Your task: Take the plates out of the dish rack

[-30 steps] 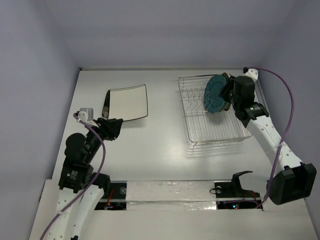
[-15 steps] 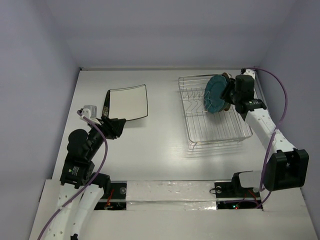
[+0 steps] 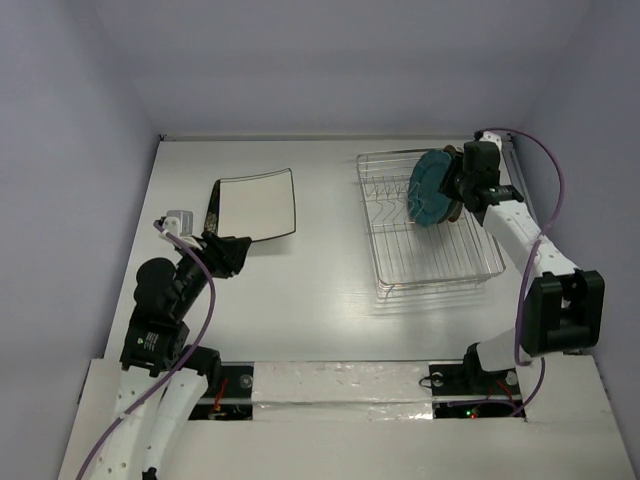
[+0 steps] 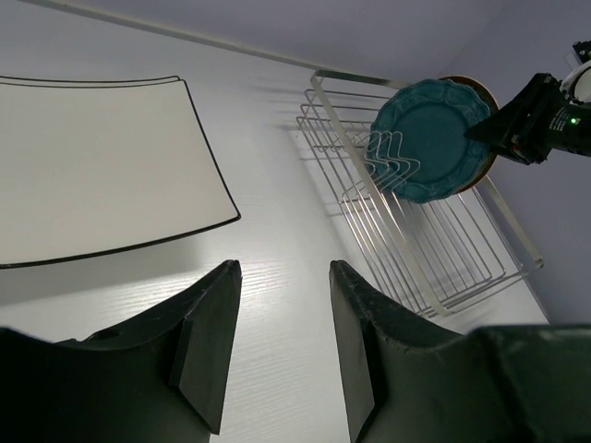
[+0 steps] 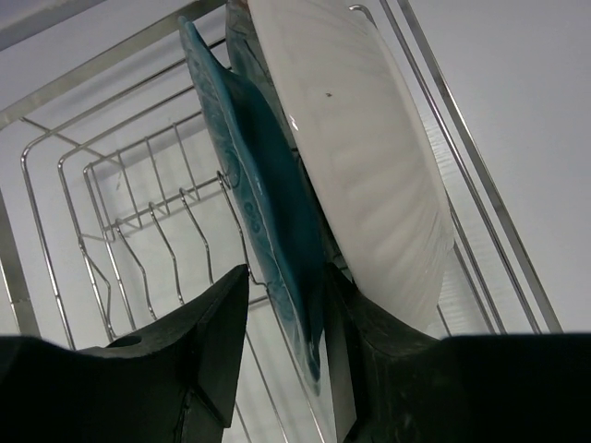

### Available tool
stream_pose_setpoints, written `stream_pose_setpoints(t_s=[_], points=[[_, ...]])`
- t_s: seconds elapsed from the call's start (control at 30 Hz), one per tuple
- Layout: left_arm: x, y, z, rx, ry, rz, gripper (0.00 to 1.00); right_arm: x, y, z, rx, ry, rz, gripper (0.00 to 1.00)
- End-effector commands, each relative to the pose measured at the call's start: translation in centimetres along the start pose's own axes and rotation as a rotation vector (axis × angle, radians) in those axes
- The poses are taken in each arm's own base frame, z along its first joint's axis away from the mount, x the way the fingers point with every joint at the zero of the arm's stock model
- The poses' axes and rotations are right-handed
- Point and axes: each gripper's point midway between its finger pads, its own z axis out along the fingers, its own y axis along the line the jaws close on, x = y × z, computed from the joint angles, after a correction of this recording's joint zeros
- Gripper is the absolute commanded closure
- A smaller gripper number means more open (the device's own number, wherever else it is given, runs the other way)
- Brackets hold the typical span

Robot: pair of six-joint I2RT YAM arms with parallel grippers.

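The right end effector (image 5: 284,277) has its two fingers set narrowly on either side of the rim of the teal plate (image 5: 263,203), though I cannot tell whether they actually pinch it. That plate stands upright among the tines at the far end of the dish rack (image 3: 430,262), with the brown-rimmed white plate (image 5: 369,185) leaning just behind it. The left end effector (image 4: 277,346) is spread wide and empty above the worktop (image 3: 320,300), near the white square dark-rimmed plate (image 4: 92,166), which lies flat, well apart from the rack.
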Motion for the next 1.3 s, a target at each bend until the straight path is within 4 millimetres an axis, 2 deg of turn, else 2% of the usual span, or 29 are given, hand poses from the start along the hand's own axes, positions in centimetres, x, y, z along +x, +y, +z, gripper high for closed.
stream_pose_setpoints(t_s=[0.0,0.17,0.2,0.27,0.3,0.4,0.5,0.77,0.97,1.1,1.13,1.27], points=[[-1.5,-0.8,0.0,0.033,-0.054,0.025,0.60,-2.6,0.2,-0.1,0.009,-0.061,-0.018,0.57],[-1.5,-0.8,0.0,0.035,-0.056,0.024,0.60,-2.6,-1.5,0.2,0.098,-0.064,-0.070,0.72],[-1.5,-0.8,0.0,0.036,-0.054,0.024,0.60,-2.8,-1.5,0.1,0.100,-0.069,-0.079,0.81],[-1.6,-0.9,-0.1,0.037,-0.059,0.023,0.60,-3.2,-1.4,-0.2,0.092,-0.077,-0.098,0.85],[-1.7,-0.9,-0.1,0.038,-0.063,0.024,0.60,-3.7,-1.3,-0.4,0.087,-0.087,-0.098,0.91],[-1.8,-1.0,-0.3,0.039,-0.069,0.022,0.60,-4.2,-0.5,-0.8,0.052,-0.083,-0.113,1.00],[-1.8,-1.0,-0.3,0.042,-0.068,0.022,0.60,-5.5,0.6,-2.1,0.035,-0.114,-0.132,1.00],[-1.9,-1.1,-0.4,0.047,-0.074,0.024,0.60,-12.9,3.0,-9.0,-0.057,-0.297,-0.109,1.00],[-1.8,-1.2,-0.4,0.051,-0.073,0.025,0.60,-15.0,4.3,-13.0,-0.152,-0.375,-0.049,1.00],[-1.8,-1.2,-0.4,0.051,-0.073,0.025,0.60,-14.6,6.6,-15.2,-0.313,-0.380,-0.009,1.00],[-1.8,-1.2,-0.4,0.049,-0.072,0.026,0.60,-13.7,8.5,-15.7,-0.429,-0.344,0.002,1.00],[-2.0,-1.1,-0.4,0.046,-0.079,0.026,0.60,-9.7,13.8,-16.7,-0.716,-0.228,0.022,1.00]])
